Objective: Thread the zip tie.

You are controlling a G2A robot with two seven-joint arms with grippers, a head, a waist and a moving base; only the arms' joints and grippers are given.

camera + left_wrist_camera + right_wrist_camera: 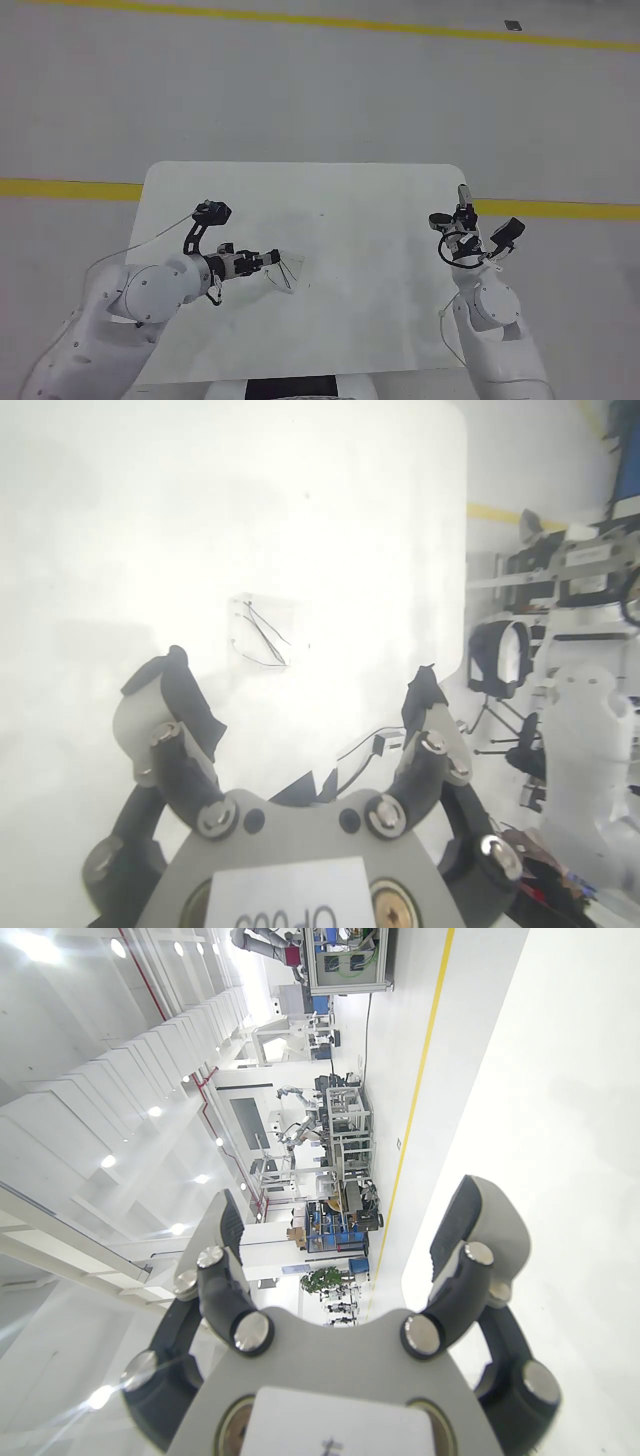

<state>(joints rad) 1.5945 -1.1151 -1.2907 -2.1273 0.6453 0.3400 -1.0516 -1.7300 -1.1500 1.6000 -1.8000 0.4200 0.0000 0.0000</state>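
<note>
The zip tie (267,635) lies against a small clear block (280,610) left of the desk's (380,200) middle. The left tool (300,664) sits just short of it, jaws wide, probably lined up for a grasp. The right tool (348,1192), wide and empty, hangs at the desk's right edge, seemingly kept clear.

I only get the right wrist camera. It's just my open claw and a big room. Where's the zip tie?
Observer: Some thin dark strands, maybe the zip tie, lie on a clear square piece on the white table.
Operator: Is my claw close to it?
Observer: No. The right gripper is at the table's right edge, far from the strands.
Operator: Where's the other arm?
Observer: The left gripper is beside the clear square piece, open and holding nothing.
</note>
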